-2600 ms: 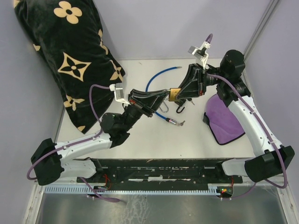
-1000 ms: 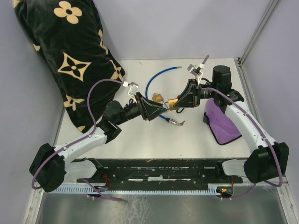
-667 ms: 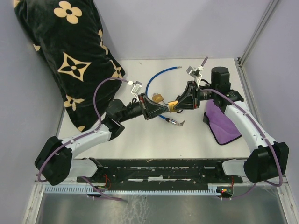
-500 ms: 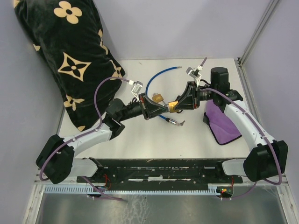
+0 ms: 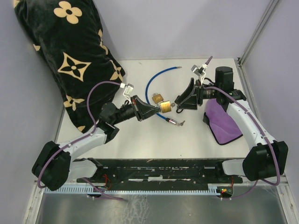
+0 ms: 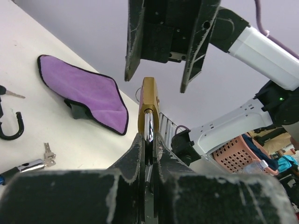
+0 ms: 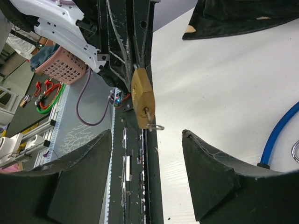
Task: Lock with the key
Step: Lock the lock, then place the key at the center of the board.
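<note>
Since half a second ago the right gripper (image 5: 180, 100) has let go of the padlock (image 5: 165, 107) and backed off toward the right edge. The left arm has drawn the padlock slightly leftward.

At the far left corner of the table (image 5: 140, 140) a black pillow (image 5: 65, 51) leans against the wall. Near the middle, the left gripper (image 5: 158, 108) is clenched on the padlock's shackle. It holds the brass body off the table with its end toward the right gripper. From the left wrist the shackle shows pinched between the fingers (image 6: 135, 154). From the right wrist a key (image 7: 148, 113) sticks out of the body's end, with a small ring hanging from it.

Just behind the held padlock a second padlock (image 5: 157, 98) lies on the table, beside the curve of a blue cable (image 5: 150, 81). Keys sit in the cable's lock end.

The right gripper is released, its jaws spread wide. They face the key end of the padlock but stand apart from it, touching nothing. Under the right arm, by the right edge, lies a purple cloth (image 5: 224, 119).
</note>
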